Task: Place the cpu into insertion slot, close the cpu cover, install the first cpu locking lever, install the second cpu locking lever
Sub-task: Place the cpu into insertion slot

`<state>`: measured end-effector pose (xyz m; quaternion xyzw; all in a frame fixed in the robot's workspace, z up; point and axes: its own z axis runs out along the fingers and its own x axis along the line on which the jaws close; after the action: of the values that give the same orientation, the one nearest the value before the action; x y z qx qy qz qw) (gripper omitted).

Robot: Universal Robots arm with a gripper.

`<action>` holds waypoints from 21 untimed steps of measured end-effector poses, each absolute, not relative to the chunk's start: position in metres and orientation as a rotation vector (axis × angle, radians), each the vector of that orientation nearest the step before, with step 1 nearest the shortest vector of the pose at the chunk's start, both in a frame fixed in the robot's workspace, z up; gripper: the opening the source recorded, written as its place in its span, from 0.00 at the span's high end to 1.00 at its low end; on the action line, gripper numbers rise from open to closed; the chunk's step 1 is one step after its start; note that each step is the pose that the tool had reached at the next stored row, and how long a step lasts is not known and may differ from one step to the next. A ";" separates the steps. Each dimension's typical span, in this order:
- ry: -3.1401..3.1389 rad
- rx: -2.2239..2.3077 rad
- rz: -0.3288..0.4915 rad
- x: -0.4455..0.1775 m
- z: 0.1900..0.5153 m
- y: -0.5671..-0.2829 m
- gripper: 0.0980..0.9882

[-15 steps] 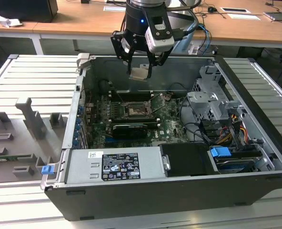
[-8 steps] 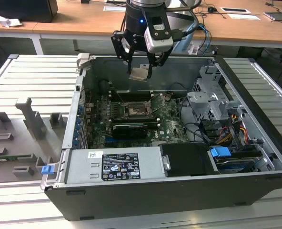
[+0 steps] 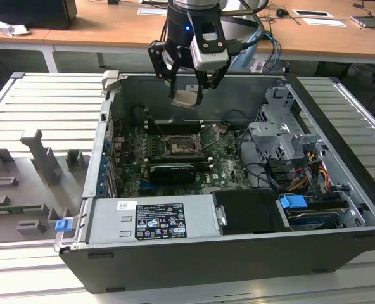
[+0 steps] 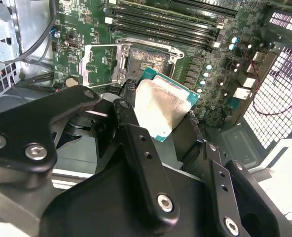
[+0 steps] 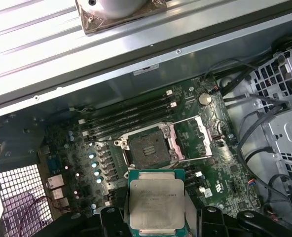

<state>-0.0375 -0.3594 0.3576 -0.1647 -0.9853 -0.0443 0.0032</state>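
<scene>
Silver-beige cpu (image 5: 155, 200) pinched in your claw (image 3: 187, 94), high over the open computer case (image 3: 194, 259).
You're on step one, I think: the insertion slot (image 5: 147, 150) sits bare, cpu cover (image 5: 205, 137) flipped open. The near-square cpu faces metal-top up, no long side; line its edges with the slot, lower it flat.

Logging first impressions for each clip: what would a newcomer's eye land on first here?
The gripper holds the cpu in the air over the far side of the open case in the exterior view. Below it, the insertion slot sits empty on the green board, with the cpu cover lying open beside it.
</scene>
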 end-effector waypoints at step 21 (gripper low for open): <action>-3.043 -0.772 -0.139 -0.038 0.356 -0.359 0.51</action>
<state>-0.0375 -0.3594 0.3555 -0.2458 -0.9683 -0.0443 -0.0004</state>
